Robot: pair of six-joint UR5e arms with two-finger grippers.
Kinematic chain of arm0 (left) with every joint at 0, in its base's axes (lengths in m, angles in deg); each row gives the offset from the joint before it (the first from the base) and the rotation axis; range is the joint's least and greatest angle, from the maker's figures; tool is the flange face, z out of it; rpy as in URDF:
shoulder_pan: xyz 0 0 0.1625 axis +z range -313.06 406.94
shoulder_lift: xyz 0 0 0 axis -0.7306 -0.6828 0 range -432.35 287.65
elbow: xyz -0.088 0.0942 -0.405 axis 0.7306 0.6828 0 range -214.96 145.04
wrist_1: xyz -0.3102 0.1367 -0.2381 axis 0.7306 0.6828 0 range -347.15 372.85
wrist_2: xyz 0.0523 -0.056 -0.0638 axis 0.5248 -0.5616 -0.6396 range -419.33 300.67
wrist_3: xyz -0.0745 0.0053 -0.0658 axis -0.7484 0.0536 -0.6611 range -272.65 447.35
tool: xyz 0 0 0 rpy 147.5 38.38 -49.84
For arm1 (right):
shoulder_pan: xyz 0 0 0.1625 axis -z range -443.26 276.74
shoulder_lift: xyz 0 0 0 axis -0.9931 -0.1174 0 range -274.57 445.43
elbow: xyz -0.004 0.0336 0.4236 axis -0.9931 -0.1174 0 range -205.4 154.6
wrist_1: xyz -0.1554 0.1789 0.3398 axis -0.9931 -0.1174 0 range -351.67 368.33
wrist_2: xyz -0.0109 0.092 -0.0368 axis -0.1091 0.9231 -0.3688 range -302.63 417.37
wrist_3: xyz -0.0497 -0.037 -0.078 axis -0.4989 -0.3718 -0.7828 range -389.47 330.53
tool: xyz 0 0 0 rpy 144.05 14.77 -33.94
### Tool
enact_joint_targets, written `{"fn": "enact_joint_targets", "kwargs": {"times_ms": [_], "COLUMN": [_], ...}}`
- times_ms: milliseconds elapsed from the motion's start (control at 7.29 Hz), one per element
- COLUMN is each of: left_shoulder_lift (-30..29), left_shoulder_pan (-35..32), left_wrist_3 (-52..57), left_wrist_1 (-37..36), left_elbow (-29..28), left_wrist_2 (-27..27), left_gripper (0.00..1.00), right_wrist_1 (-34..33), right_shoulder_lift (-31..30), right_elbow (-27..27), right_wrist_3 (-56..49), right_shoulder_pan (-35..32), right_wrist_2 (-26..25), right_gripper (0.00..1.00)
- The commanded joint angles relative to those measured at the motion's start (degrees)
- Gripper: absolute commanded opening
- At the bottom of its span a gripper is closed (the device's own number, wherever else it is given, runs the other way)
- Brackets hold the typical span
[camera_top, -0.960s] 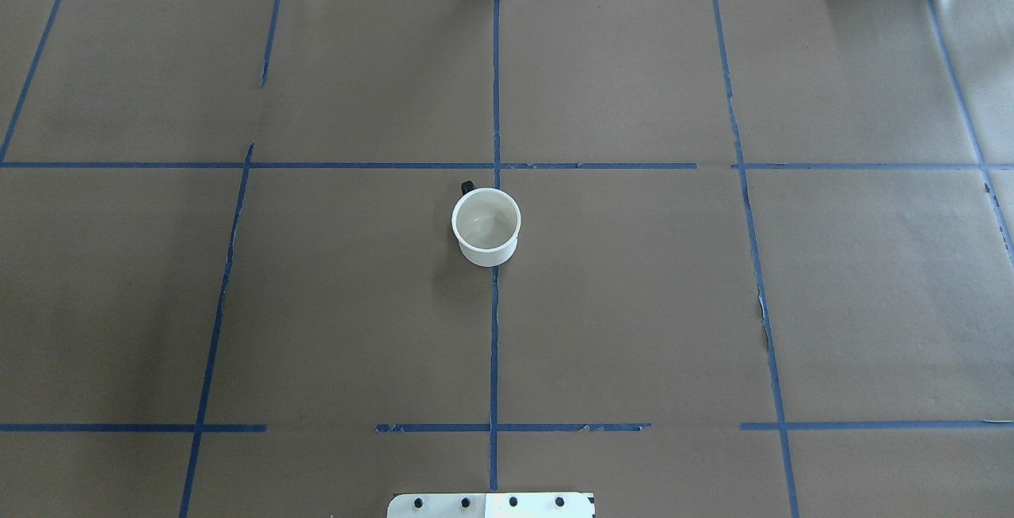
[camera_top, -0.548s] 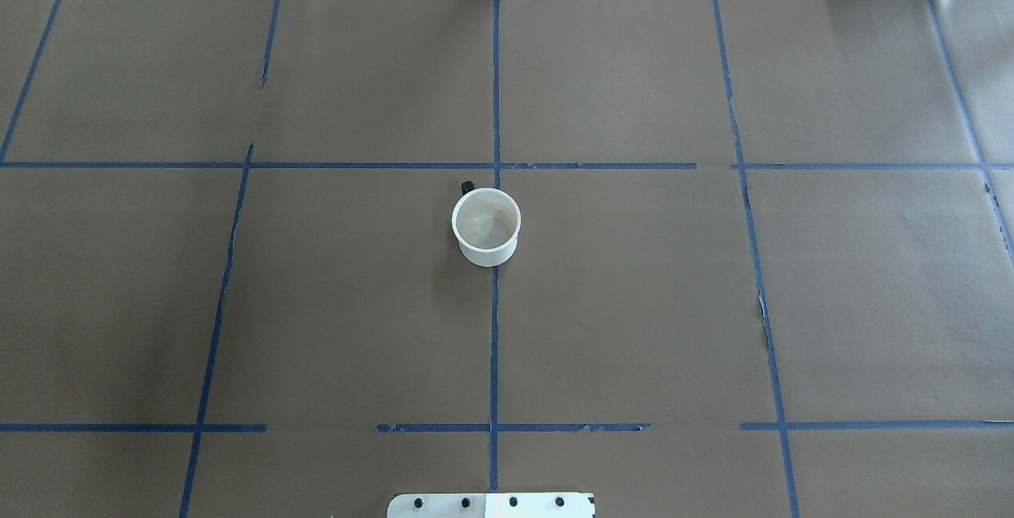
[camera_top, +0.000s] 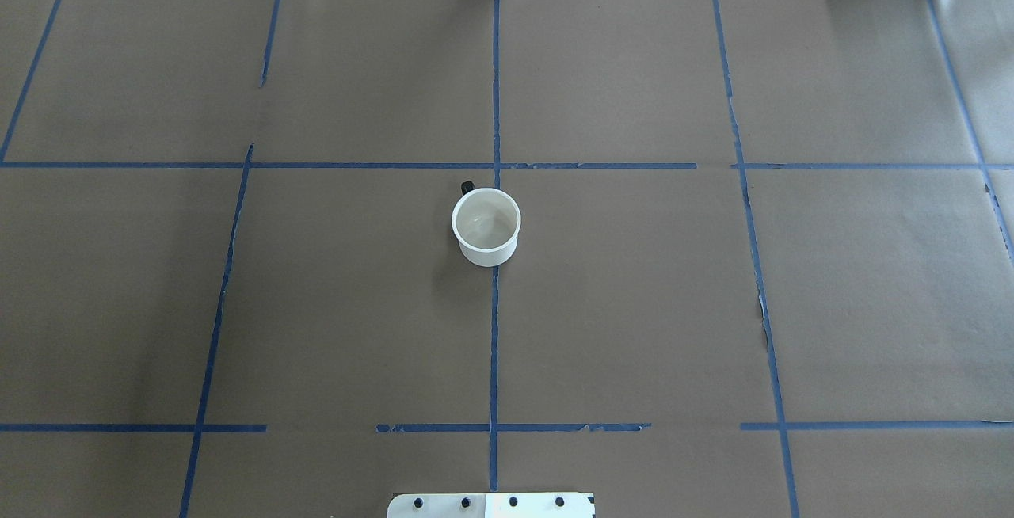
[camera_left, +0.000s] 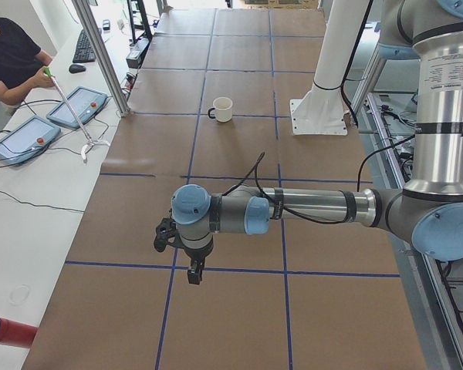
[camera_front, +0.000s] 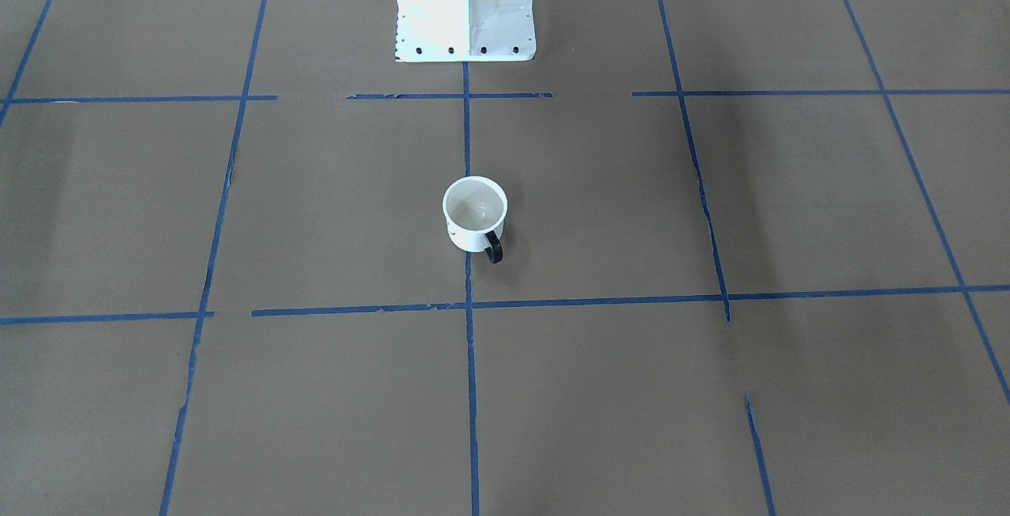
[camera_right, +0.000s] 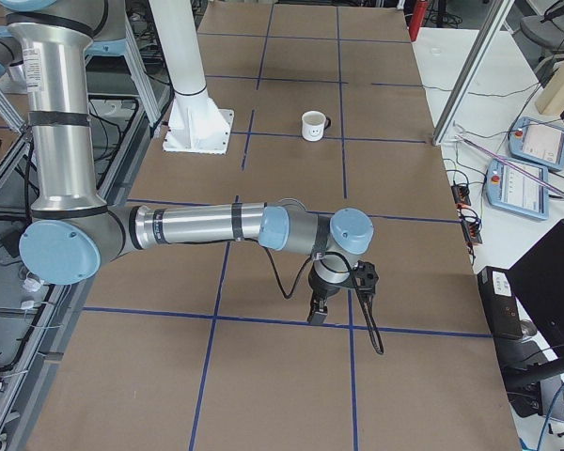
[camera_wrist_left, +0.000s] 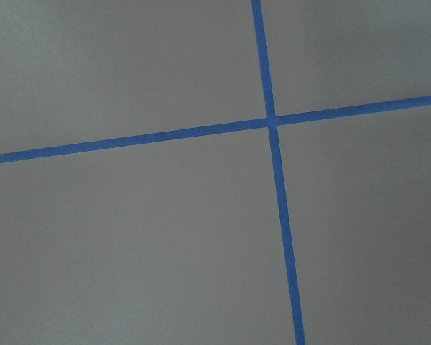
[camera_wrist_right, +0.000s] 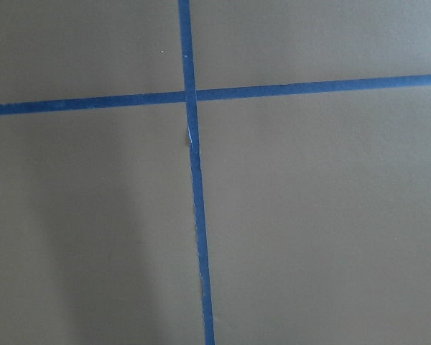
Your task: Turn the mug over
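The white mug stands upright, mouth up, on the brown paper at the table's middle, on the centre tape line. Its black handle points away from the robot. It also shows in the left side view and in the right side view, where the smiley face shows. My left gripper hangs over the table's left end, far from the mug. My right gripper hangs over the right end, also far from it. I cannot tell whether either is open or shut. Both wrist views show only paper and blue tape.
The white robot pedestal stands at the near edge behind the mug. An operator with tablets sits at the far side. Teach pendants lie on the side bench. Blue tape lines grid the paper.
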Motion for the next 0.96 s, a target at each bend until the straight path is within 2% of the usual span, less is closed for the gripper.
{"fn": "enact_joint_targets", "kwargs": {"times_ms": [0,137,823], "left_shoulder_lift": [-0.2,-0.1,-0.5], "left_shoulder_pan": [-0.5,-0.5,-0.5], "left_wrist_3": [-0.2,-0.2,-0.2], "left_wrist_1": [-0.2,-0.2,0.0], "left_elbow": [0.0,-0.1,-0.1], "left_wrist_2": [-0.4,-2.6,-2.8], "left_gripper": [1.0,1.0,1.0], "right_wrist_1": [0.0,0.0,0.0], "right_shoulder_lift": [0.0,0.0,0.0], "right_elbow": [0.0,0.0,0.0], "right_wrist_3": [0.0,0.0,0.0], "right_shoulder_pan": [0.0,0.0,0.0], "right_wrist_2": [0.0,0.0,0.0], "right_gripper": [1.0,1.0,1.0]}}
